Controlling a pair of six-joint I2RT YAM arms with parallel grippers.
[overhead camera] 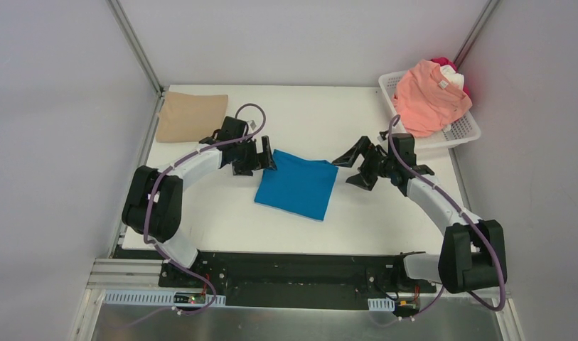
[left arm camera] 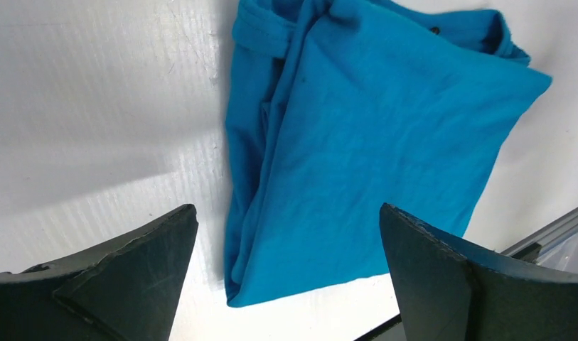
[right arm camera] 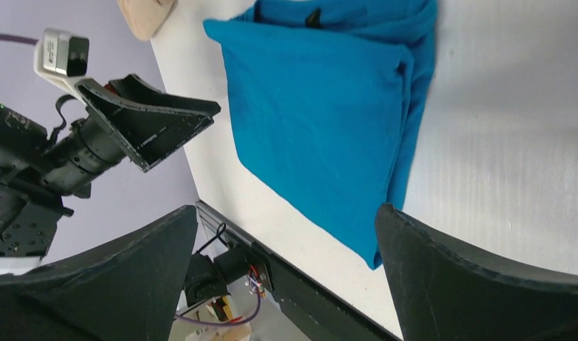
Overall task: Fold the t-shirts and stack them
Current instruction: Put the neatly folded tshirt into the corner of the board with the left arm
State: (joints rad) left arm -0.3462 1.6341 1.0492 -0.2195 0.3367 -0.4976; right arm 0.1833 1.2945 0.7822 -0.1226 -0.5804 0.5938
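White worktop (overhead camera: 222, 213), grey walls. Folded blue t-shirt (overhead camera: 298, 186) lies mid-table between the left gripper (overhead camera: 266, 160) and right gripper (overhead camera: 351, 169), both spread wide, gripping nothing. Tan t-shirt (overhead camera: 192, 116) sits folded in the far-left corner; salmon-pink t-shirt (overhead camera: 428, 96) heaps in the far-right corner basket (overhead camera: 465, 132).

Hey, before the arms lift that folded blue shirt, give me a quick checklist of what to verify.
1. Blue t-shirt folded, lying flat on the table: ok.
2. Its edges tidy: not ok, layers bunch along one side.
3. Left gripper open and empty: ok.
4. Right gripper open and empty: ok.
5. Tan t-shirt folded, nothing on top: ok.
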